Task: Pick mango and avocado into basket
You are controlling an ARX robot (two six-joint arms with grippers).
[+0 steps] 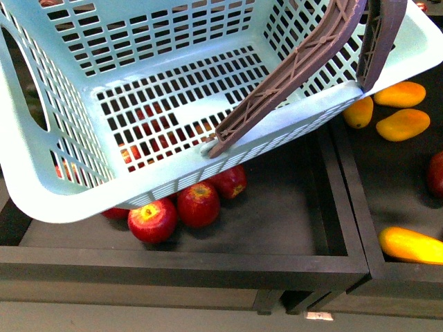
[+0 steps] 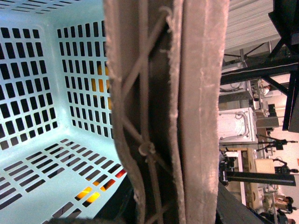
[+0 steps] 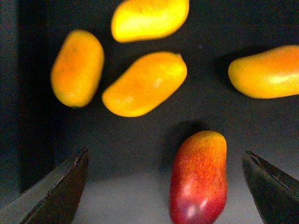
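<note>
**Basket hoisted at a tilt, open end effector poised over the red mango**

The light turquoise slotted plastic basket (image 1: 173,131) hangs tilted above the left tray, its open mouth turned towards the robot. That pose probably keeps it clear of the produce while offering an easy drop-in. Its brown-grey swing handles (image 1: 297,62) are drawn together and run up out of the front view. In the left wrist view they fill the middle of the frame, with dark finger wedges on either side. I judge the left end effector (image 2: 170,212) to be clenched on them, carrying the basket, which is empty.

The right end effector (image 3: 166,153) is released, its two dark fingers spread wide. The large oval mango, red blending to orange (image 3: 198,179), lies between and just beyond them, untouched. It looks like a straddle ready for a descent. The smooth all-yellow elongated mangoes (image 3: 145,84) lie near it but apart, so there seems to be room for the fingers. No avocado shows in any view.

The fruit rests on a dark table (image 1: 346,207) split by raised dark frames into matt black trays. Small round red apples (image 1: 197,204) cluster in the left tray, under the basket's low edge. The mangoes occupy the right tray. Pale grey floor shows below the table. Past the handles, the left wrist view shows a bright workshop with black framing, white cabinets and equipment.
</note>
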